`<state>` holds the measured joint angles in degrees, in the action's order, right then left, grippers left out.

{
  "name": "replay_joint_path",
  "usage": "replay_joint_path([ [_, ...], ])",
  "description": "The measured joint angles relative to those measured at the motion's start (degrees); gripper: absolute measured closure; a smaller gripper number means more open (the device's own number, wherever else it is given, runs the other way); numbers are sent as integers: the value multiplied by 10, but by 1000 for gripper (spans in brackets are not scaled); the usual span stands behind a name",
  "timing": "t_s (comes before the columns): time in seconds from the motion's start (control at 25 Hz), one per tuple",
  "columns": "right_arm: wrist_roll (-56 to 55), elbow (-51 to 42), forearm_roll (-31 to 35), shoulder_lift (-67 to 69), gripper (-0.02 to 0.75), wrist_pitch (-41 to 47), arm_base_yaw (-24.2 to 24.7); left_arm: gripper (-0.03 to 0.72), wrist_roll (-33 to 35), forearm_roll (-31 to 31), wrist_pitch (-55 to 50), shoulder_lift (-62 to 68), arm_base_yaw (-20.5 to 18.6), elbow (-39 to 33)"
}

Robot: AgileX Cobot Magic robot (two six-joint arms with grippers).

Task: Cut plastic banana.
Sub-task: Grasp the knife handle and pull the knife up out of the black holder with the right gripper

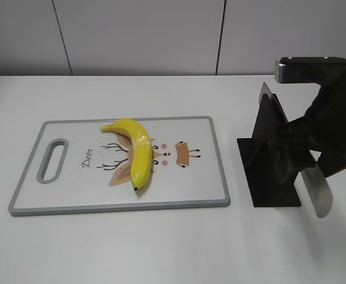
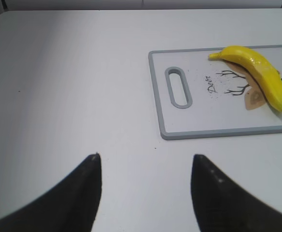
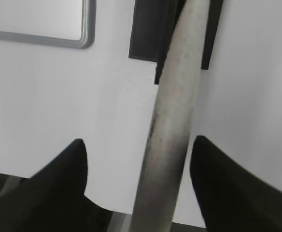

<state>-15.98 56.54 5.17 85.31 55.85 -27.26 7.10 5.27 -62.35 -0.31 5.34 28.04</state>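
I am closing my right gripper point(image 3: 136, 186) on the knife beside the black stand point(image 1: 268, 160), banana point(image 1: 134, 151) waiting on the cutting board point(image 1: 214, 160) left of the stand, left gripper point(image 2: 146, 191) jaws open, idle.

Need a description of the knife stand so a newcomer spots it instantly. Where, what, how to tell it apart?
Start from the white cutting board with the gray rim and the yellow banana on the white table. Just off the board's right edge, apart from it, stands the knife stand: a flat square base with upright fins. It is the only matte black item resting on the table; the pale knife handle sticks out right beside it.
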Motion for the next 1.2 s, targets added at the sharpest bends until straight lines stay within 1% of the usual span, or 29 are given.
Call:
replay_joint_path([
  [0.24,-12,0,-9,55,235,-5,0,135,0,0,0,0,0,0],
  [0.32,-14,0,-10,69,255,-5,0,135,0,0,0,0,0,0],
  [0.4,-19,0,-10,78,305,-5,0,135,0,0,0,0,0,0],
  [0.6,-37,0,-20,78,552,0,2,135,0,0,0,0,0,0],
  [0.64,-44,0,-21,78,562,1,3,135,0,0,0,0,0,0],
  [0.88,-50,0,-21,71,562,5,3,135,0,0,0,0,0,0],
  [1.2,-49,0,-19,-16,564,34,3,135,0,0,0,0,0,0],
])
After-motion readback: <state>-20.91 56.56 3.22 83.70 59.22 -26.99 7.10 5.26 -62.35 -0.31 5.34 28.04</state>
